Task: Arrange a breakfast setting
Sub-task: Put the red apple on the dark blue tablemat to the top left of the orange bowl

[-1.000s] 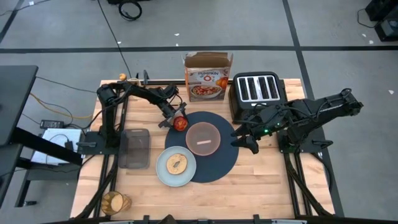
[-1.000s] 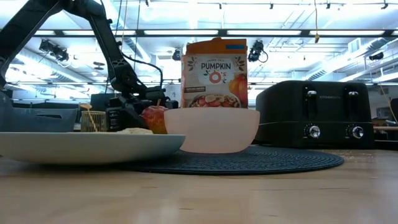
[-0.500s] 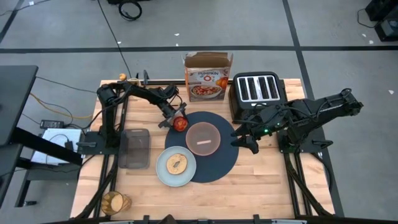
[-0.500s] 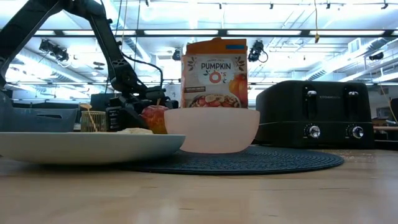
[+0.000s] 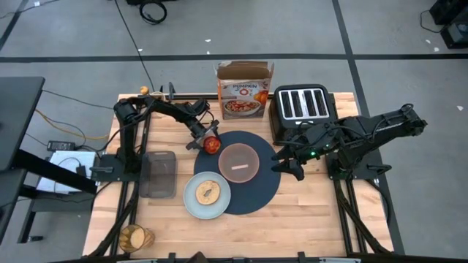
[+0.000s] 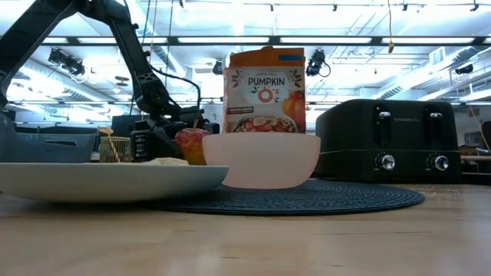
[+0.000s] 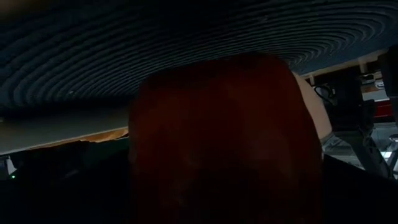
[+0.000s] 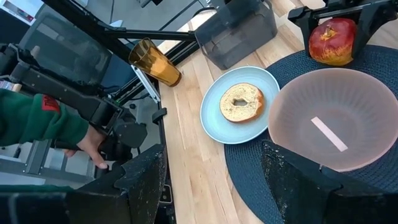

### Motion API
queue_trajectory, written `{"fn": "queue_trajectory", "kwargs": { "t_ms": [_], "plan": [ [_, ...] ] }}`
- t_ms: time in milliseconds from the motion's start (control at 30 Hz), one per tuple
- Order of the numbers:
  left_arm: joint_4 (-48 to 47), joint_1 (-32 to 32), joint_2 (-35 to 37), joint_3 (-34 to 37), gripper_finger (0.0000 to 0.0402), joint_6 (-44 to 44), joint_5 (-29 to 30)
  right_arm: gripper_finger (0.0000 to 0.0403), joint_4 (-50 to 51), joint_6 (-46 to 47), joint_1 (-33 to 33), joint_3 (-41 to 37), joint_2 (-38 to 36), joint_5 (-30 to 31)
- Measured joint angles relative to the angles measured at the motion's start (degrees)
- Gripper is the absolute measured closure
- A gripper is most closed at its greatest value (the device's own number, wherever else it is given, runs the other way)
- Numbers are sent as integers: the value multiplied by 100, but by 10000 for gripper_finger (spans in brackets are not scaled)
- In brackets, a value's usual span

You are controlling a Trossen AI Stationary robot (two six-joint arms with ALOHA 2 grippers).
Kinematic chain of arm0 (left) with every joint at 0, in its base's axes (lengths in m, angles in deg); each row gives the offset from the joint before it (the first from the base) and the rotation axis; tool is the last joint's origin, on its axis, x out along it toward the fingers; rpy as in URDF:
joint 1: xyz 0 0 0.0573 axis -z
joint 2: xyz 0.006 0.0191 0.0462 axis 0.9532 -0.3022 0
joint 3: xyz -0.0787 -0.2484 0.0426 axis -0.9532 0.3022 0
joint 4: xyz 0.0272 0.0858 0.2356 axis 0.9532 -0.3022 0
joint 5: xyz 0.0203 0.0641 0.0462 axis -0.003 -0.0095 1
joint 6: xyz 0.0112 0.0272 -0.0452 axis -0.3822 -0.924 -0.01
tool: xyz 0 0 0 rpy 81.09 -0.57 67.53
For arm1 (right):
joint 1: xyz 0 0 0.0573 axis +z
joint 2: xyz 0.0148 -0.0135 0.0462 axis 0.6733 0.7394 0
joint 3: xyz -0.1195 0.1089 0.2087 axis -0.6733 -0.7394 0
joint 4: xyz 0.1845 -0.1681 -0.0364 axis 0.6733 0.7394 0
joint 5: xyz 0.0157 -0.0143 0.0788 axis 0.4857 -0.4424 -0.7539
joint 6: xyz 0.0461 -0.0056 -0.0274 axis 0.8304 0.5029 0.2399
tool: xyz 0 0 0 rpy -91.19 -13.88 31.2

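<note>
The placemat (image 5: 248, 175) is dark blue, with fine concentric ribs. On it stands a pale pink bowl (image 8: 339, 118) with thin radial lines – and a white strip inside. The plate (image 8: 235, 106) is light blue; the bagel (image 8: 241, 101) on it is golden-brown. The apple (image 8: 333, 41) is red with yellow patches. The glass (image 8: 154, 62) is amber. The cereal box (image 6: 265, 90) is orange and white, the toaster (image 5: 302, 106) black, the table (image 5: 314, 212) light wood.

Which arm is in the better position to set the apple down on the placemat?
The left. Its gripper already holds the red apple at the edge of the placemat. The right gripper is empty, at the opposite edge beyond the bowl.
</note>
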Motion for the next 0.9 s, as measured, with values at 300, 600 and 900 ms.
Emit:
{"fn": "queue_trajectory", "kwargs": {
  "t_ms": [300, 600, 900],
  "plan": [
    [15, 47, -39, 0, 5, 35, 48, 137, 2, 0, -2, 0, 0, -2],
    [63, 32, -39, 0, 4, 56, 60, 137, 18, 79, 0, 0, -2, -2],
    [-57, -38, -37, 0, 3, 74, 14, 137, 22, 156, 0, 0, -2, -2]
  ]
}}
